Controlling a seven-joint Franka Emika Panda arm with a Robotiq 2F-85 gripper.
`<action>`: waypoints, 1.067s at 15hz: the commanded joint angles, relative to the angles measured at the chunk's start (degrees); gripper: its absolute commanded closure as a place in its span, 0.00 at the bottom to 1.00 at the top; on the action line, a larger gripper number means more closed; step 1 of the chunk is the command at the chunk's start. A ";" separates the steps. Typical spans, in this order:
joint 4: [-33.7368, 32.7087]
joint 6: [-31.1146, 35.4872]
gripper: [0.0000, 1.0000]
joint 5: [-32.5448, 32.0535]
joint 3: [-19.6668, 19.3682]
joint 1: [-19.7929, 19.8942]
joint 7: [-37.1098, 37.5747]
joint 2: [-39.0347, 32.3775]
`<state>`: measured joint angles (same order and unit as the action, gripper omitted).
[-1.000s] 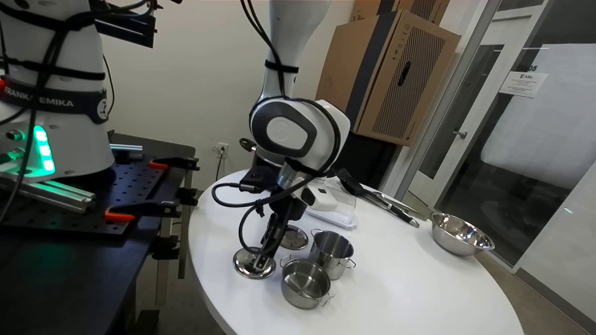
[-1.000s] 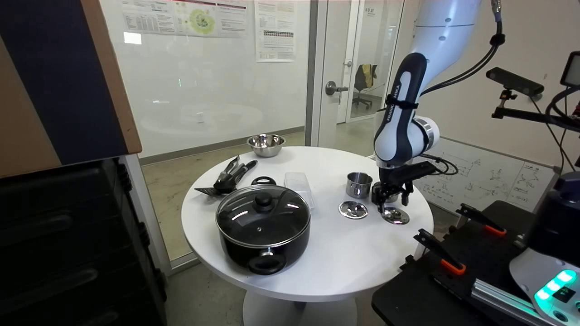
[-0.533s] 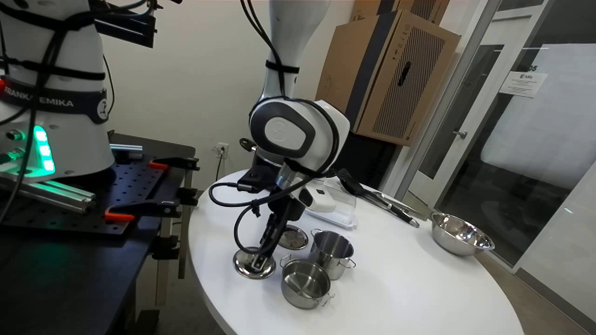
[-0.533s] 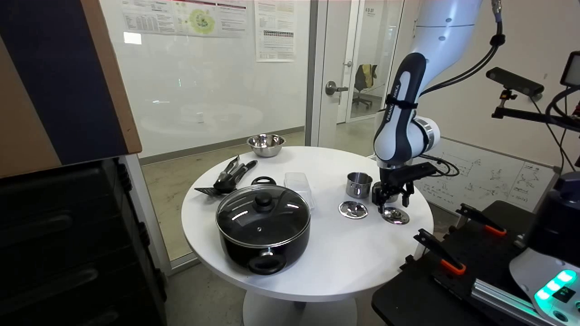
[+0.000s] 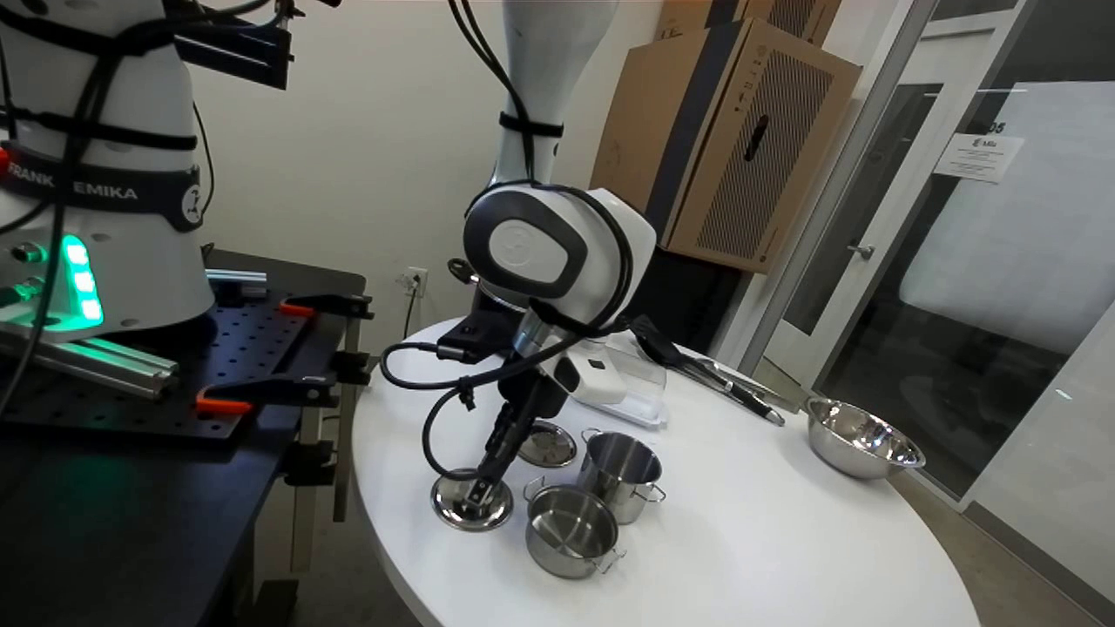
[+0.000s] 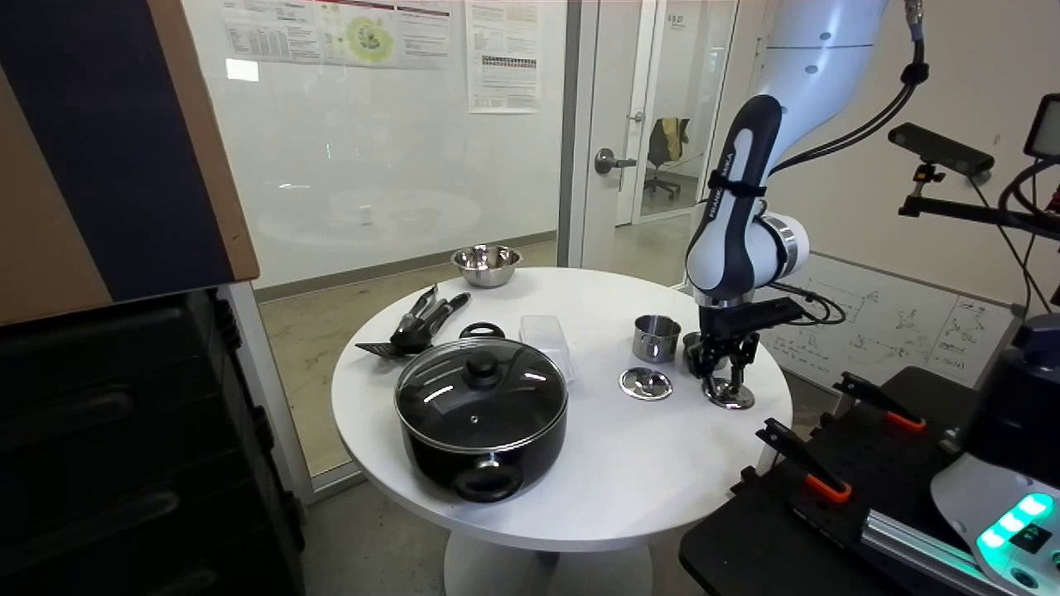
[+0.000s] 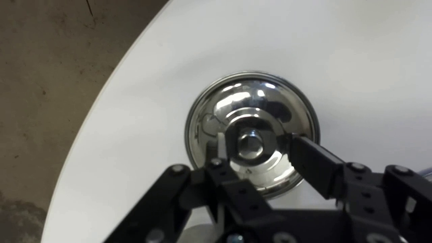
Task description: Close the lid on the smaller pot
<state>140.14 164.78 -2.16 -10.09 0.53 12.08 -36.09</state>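
The lid, a round shiny steel disc with a centre knob, lies flat on the white table. Over it, my gripper points down, its fingers one on each side of the knob. A gap shows between the knob and each fingertip, so nothing is held. Whether the fingertips touch the lid's top I cannot tell. Beside the lid, the smaller pot, short and wide, stands upright and uncovered. My gripper hides most of that pot in an exterior view.
A narrower steel cup stands against the smaller pot, with a smaller steel lid nearby. Farther off are a black pot with a glass cover, a clear plastic container, utensils and a steel bowl.
My gripper's fingers have come closer together around the knob. The lid has shifted slightly along with the gripper, away from the narrower cup. Pot and cup have stayed put.
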 commanded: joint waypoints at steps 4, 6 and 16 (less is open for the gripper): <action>0.59 0.87 0.52 2.46 1.14 1.28 -1.17 0.09; 0.47 0.71 0.57 2.73 1.19 1.45 -1.11 0.06; 0.54 0.55 0.94 3.71 1.77 2.38 -1.22 0.70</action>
<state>140.27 164.74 -0.26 -9.26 2.19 12.08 -35.15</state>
